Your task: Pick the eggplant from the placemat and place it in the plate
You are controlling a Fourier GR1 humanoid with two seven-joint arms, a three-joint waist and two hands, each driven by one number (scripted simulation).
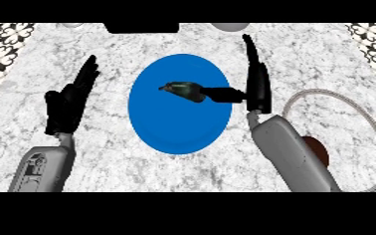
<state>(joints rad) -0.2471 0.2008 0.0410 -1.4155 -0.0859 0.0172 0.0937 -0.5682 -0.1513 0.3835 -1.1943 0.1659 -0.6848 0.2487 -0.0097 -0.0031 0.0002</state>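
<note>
Marble counter (pixel 308 55) fills your view, with a blue plate (pixel 172 129) at its middle. Your right hand (pixel 257 87) stands edge-on beside the plate, fingers straight and together, thumb reaching inward to touch the eggplant (pixel 183 89) over the plate. Your left hand (pixel 70 102) rests open at left, fingers up.

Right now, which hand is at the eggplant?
The right hand: its thumb reaches left to the eggplant over the blue plate. The left hand stands open over the marble counter, left of the plate, nowhere near it.
</note>
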